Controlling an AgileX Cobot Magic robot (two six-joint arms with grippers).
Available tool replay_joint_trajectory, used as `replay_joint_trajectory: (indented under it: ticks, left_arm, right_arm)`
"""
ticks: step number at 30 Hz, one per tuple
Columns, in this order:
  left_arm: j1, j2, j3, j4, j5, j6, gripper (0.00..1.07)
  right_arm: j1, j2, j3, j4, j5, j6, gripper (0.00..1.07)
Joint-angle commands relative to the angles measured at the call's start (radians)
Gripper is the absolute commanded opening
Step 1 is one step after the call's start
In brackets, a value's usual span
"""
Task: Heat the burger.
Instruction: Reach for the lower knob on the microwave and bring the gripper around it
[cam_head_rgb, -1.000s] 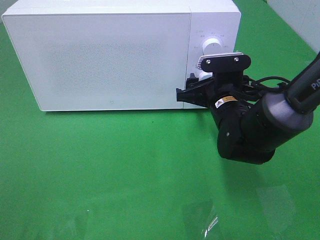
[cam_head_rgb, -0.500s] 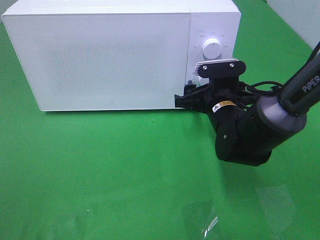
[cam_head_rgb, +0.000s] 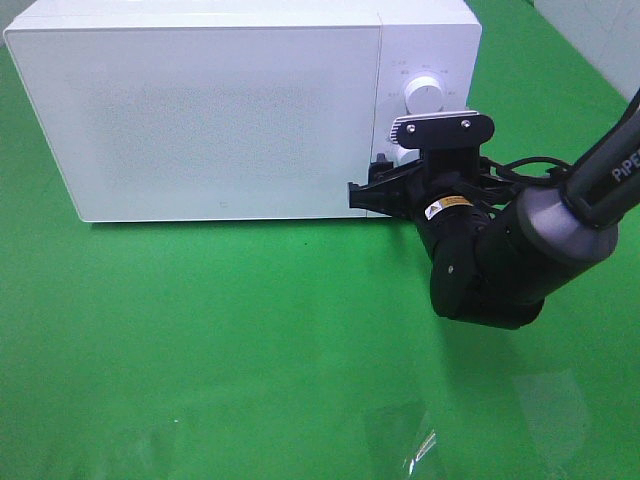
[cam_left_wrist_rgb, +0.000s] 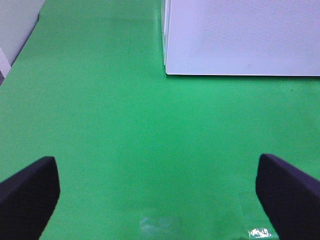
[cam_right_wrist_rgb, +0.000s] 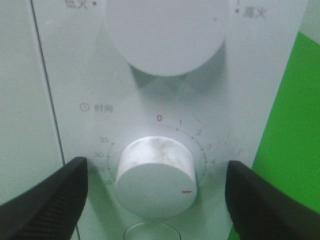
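**R:** Jaws first. Right jaws, how do they stand?

**K:** Parted wide, gripping nothing. In the right wrist view two dark fingers (cam_right_wrist_rgb: 45, 200) flank the timer knob (cam_right_wrist_rgb: 156, 175), one on each side. There is a clear gap on both sides and no contact.

**R:** The knob itself?

**K:** White, round, a little scuffed on its face. A red tick (cam_right_wrist_rgb: 187, 191) sits at its rim, turned away from the red 0 (cam_right_wrist_rgb: 159, 118) on the printed scale. A larger dial (cam_right_wrist_rgb: 165, 35) shares the same panel, close beside it.

**R:** From the high camera?

**K:** The white microwave (cam_head_rgb: 220, 110) fills the upper left and upper centre of the frame. Its door (cam_head_rgb: 200, 120) is shut. The control panel (cam_head_rgb: 435, 50) is at the microwave's right end. The right arm (cam_head_rgb: 520, 250) enters from the right edge at mid-height, with its wrist up against the panel. Its black camera mount (cam_head_rgb: 445, 127) covers the timer knob from this angle, and the larger dial shows just above the mount.

**R:** Left jaws?

**K:** Spread as far as they go, and empty. In the left wrist view both fingertips (cam_left_wrist_rgb: 27, 195) hang over the bare green bench (cam_left_wrist_rgb: 150, 125), with the microwave's lower front corner well ahead of them.

**R:** The burger?

**K:** No view shows it. The door is closed and I cannot see through it, so I cannot tell where the burger is.
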Motion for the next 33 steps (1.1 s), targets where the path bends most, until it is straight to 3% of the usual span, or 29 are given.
replay_joint_trajectory:
  ticks: [1, 8, 9, 10, 12, 13, 14, 15, 16, 24, 28, 32, 33]
  left_arm:
    - [0.003, -0.016, 0.0, -0.003, -0.011, -0.006, 1.0]
    - [0.003, -0.016, 0.0, -0.003, -0.011, -0.006, 1.0]
    - [0.003, -0.016, 0.0, -0.003, -0.011, -0.006, 1.0]
    - [0.003, -0.016, 0.0, -0.003, -0.011, -0.006, 1.0]
    - [0.003, -0.016, 0.0, -0.003, -0.011, -0.006, 1.0]
    - [0.003, -0.016, 0.0, -0.003, -0.011, -0.006, 1.0]
    - [0.003, -0.016, 0.0, -0.003, -0.011, -0.006, 1.0]
    - [0.003, -0.016, 0.0, -0.003, -0.011, -0.006, 1.0]
    - [0.003, -0.016, 0.0, -0.003, -0.011, -0.006, 1.0]
    - [0.003, -0.016, 0.0, -0.003, -0.011, -0.006, 1.0]
    - [0.003, -0.016, 0.0, -0.003, -0.011, -0.006, 1.0]
    - [0.003, -0.016, 0.0, -0.003, -0.011, -0.006, 1.0]
    - [0.003, -0.016, 0.0, -0.003, -0.011, -0.006, 1.0]
  right_arm:
    - [-0.003, -0.02, -0.024, -0.037, -0.039, -0.01, 0.69]
    - [-0.003, -0.02, -0.024, -0.037, -0.058, -0.01, 0.54]
    - [-0.003, -0.02, -0.024, -0.037, -0.066, -0.01, 0.44]
    - [-0.003, -0.02, -0.024, -0.037, -0.066, -0.01, 0.44]
    - [-0.003, -0.02, -0.024, -0.038, -0.069, -0.014, 0.21]
    - [-0.003, -0.02, -0.024, -0.038, -0.069, -0.014, 0.21]
    - [-0.003, -0.02, -0.024, -0.039, -0.074, -0.023, 0.11]
    - [-0.003, -0.02, -0.024, -0.039, -0.074, -0.023, 0.11]
    - [-0.003, -0.02, -0.024, -0.039, -0.081, -0.032, 0.04]
    - [-0.003, -0.02, -0.025, -0.043, -0.096, 0.01, 0.0]
    - [-0.003, -0.022, -0.025, -0.046, -0.086, 0.25, 0.0]
    - [-0.006, -0.025, -0.025, -0.046, -0.066, 0.68, 0.0]
    - [-0.006, -0.025, -0.025, -0.046, -0.066, 0.68, 0.0]
